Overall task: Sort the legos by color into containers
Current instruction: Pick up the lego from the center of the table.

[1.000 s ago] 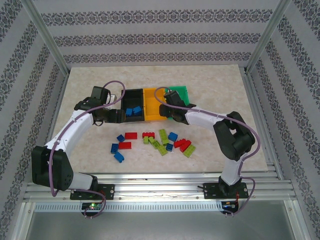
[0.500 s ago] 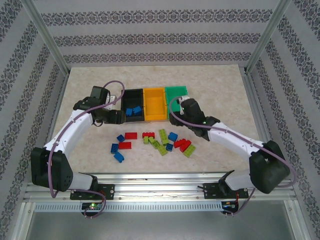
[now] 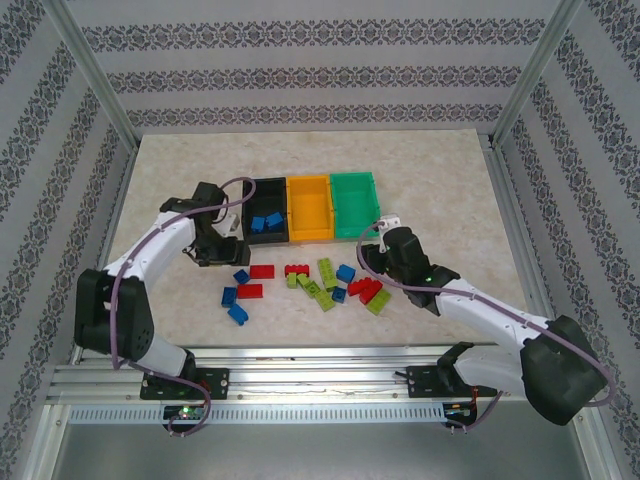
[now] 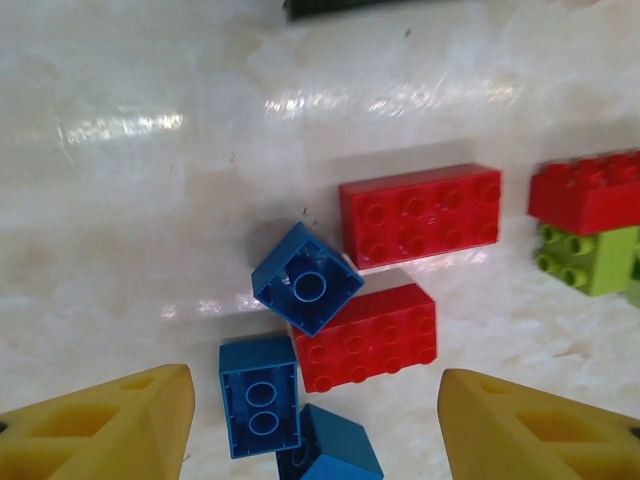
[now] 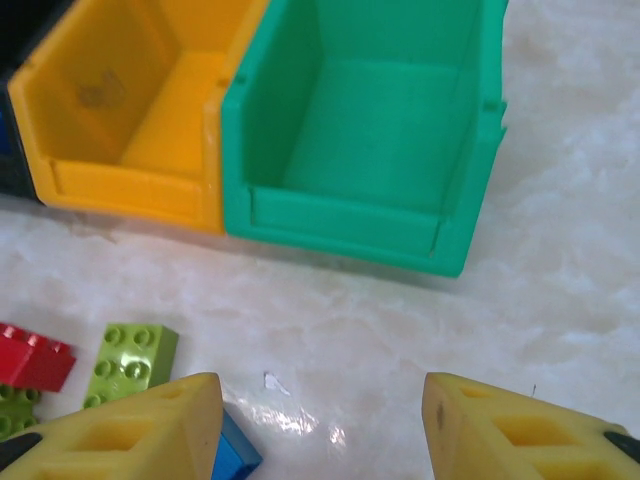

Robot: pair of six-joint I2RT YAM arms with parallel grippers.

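The orange-yellow open-topped rectangular plastic bin (image 3: 310,208) stands mid-row on the pale marbled desk (image 3: 450,180). A matching black plastic bin (image 3: 265,195) touches its left side and a matching green plastic bin (image 3: 355,203) its right. Two small blue studded bricks (image 3: 265,221) lie in the black bin. The loose red, blue and yellow-green studded plastic bricks (image 3: 325,270) are scattered on the desk in front of the orange-yellow bin. The left end effector (image 3: 215,252) hangs to the front-left of that bin, over the left end of the scatter; from above, its own body hides the jaws. In the left wrist view the left end effector (image 4: 315,400) has its yellow fingers (image 4: 110,420) spread wide with nothing gripped, their bases cut off by the frame. Below them a tilted blue brick (image 4: 307,277) sits against two red bricks (image 4: 420,215); whether it leans on one is unclear. Another blue brick (image 4: 330,450) is cropped at the bottom edge. The right end effector (image 3: 372,255) hangs to the front-right of the orange-yellow bin, in front of the green bin. In the right wrist view the right end effector (image 5: 315,400) also has its jaws spread and holds nothing. One yellow finger (image 5: 120,430) half covers a blue brick (image 5: 238,452), and a red brick (image 5: 30,360) is cut by the left edge.
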